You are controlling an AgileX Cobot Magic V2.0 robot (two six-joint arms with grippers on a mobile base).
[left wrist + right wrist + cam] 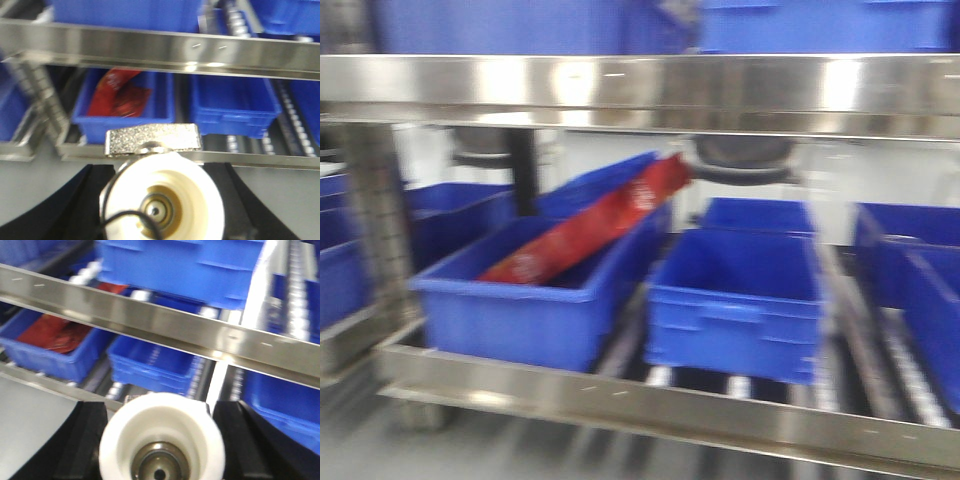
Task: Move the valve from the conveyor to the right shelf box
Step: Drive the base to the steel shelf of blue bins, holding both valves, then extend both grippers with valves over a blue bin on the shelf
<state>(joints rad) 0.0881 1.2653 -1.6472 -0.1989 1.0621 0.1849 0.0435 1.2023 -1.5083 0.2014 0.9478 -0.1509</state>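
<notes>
Evidently both grippers were loaded: the left gripper (161, 210) was clamped on a white valve (162, 192) with a metal handle (152, 139), bottom centre of its wrist view, and the right gripper (162, 447) likewise on a second valve (160, 432). Ahead stood the steel shelf rail (640, 95). Judged risks: a valve striking that rail, or landing in the lower-left box (520, 315) holding the red packet (590, 225) instead of the empty box (735, 295) beside it.

Left fingers (62, 212) and right fingers (75, 442) clamp valves (165, 197) (162, 432).
</notes>
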